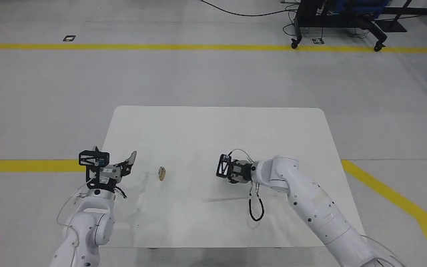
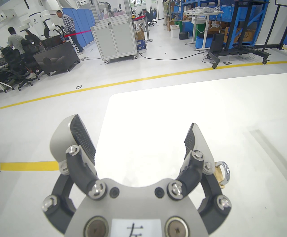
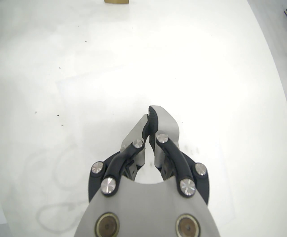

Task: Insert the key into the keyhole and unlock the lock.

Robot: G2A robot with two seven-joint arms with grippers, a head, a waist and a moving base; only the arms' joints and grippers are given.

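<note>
A small brass padlock (image 1: 162,173) with a silver shackle lies on the white table (image 1: 280,133), left of centre. My left gripper (image 1: 128,161) stands open just left of it, near the table's left edge. In the left wrist view the padlock (image 2: 220,175) peeks out beside and behind one finger, outside the open left gripper (image 2: 134,128). My right gripper (image 1: 221,167) is right of the padlock and points at it. Its fingers are shut, and a small silvery tip of the key (image 3: 148,110) shows between them. The padlock's brass body (image 3: 116,1) lies well ahead of the right gripper (image 3: 149,112).
A black cable loop (image 1: 256,207) hangs from the right arm over the table's front part. Yellow floor lines (image 1: 200,47) run past the table. A wheeled black stand (image 1: 340,23) is far off at the back right.
</note>
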